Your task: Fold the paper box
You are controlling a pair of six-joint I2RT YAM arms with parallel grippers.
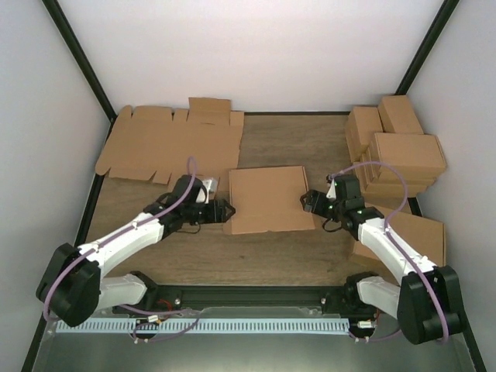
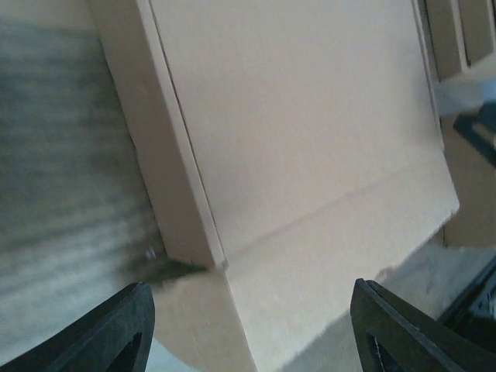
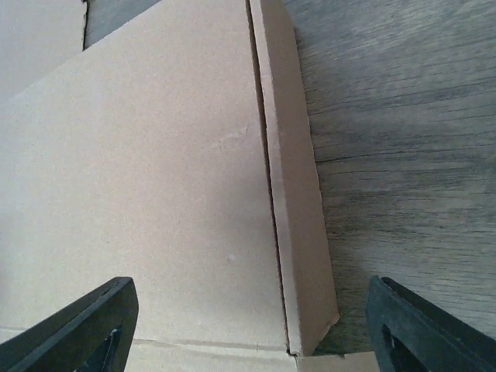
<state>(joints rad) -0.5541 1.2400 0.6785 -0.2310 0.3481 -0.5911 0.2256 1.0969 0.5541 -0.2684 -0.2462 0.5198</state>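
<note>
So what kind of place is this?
Likely a walled-in robot workbench for practising box folding: white panels enclose a wooden table, flat cardboard blanks lie back left, and finished cartons are stacked right.

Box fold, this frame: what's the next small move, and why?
Likely move both arms to the front corners of the paper box, to work on its front flap. Its lid lies flat over the side walls, but it isn't closed yet. The left gripper and right gripper stand open at its left and right sides, holding nothing. The front flap still sticks out.
</note>
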